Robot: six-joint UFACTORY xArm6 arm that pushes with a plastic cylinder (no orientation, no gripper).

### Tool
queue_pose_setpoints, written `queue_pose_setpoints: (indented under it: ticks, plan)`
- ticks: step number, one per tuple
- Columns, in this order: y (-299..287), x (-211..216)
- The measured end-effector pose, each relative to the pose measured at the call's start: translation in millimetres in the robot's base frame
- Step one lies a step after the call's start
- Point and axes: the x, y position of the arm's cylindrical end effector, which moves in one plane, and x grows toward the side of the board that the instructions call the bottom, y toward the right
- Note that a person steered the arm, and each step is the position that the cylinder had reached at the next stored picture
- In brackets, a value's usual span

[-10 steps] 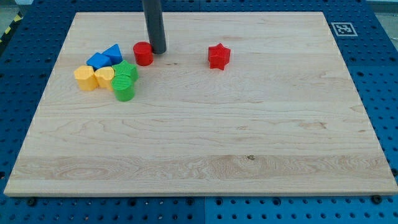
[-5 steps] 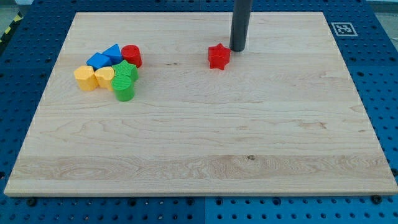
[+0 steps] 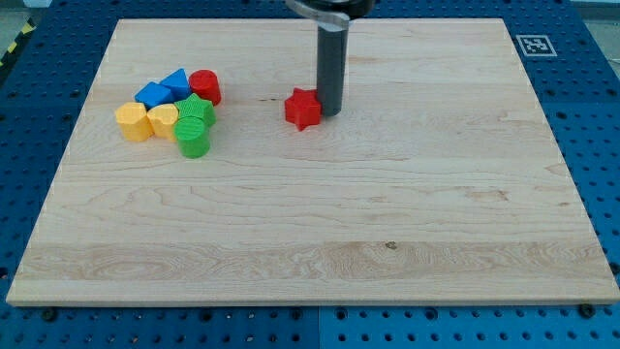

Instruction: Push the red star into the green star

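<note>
This looks like a robotics lab or test bench. A pale wooden board (image 3: pixel 320 213) lies on a blue metal plate (image 3: pixel 601 116) drilled with a regular grid of holes, the kind used for bolting down equipment. A black-and-white printed marker (image 3: pixel 532 45) sits just off the board's top right corner.

A pale wooden board (image 3: pixel 320 223) lies on a blue perforated table (image 3: pixel 601 145). Near the board's upper left sits a tight cluster: red cylinder (image 3: pixel 204 86), two blue blocks (image 3: pixel 163 90), two yellow blocks (image 3: pixel 145 120), green cylinder (image 3: pixel 194 140). A fiducial marker (image 3: pixel 534 45) occupies the top-right corner.
</note>
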Motion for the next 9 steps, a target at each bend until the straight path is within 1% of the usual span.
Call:
queue_pose_setpoints:
  ticks: [1,2,4,6,7,8,9]
  plan:
    - [-10,12]
    - [-22,11]
    - [-76,10]
    - [-99,-5]
    - [-45,8]
    - [50,14]
    - [126,17]
